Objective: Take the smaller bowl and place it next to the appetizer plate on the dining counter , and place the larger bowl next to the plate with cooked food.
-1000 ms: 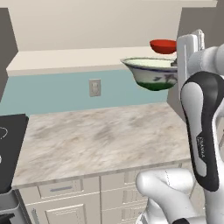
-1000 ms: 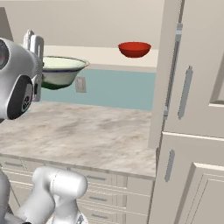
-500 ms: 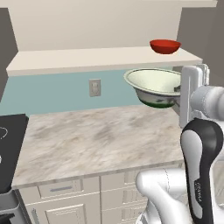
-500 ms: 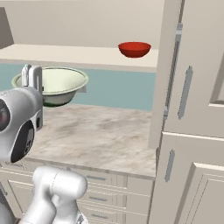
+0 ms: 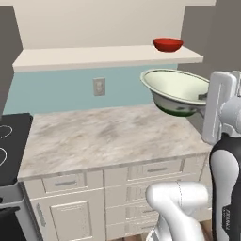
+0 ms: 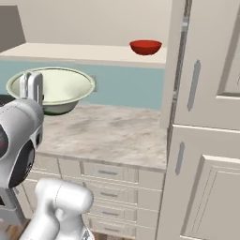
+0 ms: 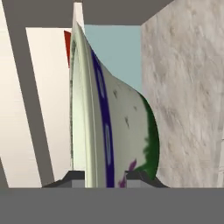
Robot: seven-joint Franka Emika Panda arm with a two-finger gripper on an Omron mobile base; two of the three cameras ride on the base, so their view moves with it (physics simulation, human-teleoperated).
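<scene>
I see the larger bowl held aloft above the marbled tabletop, left of the tall cabinet. The end effector meets its near rim. The smaller bowl sits on the shelf, beside the cabinet.

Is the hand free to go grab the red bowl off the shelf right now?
Probably not: the hand is shut on the rim of the larger bowl, held in the air above the marbled counter. The smaller bowl sits unobstructed on the shelf, but the cream one must go first.
</scene>
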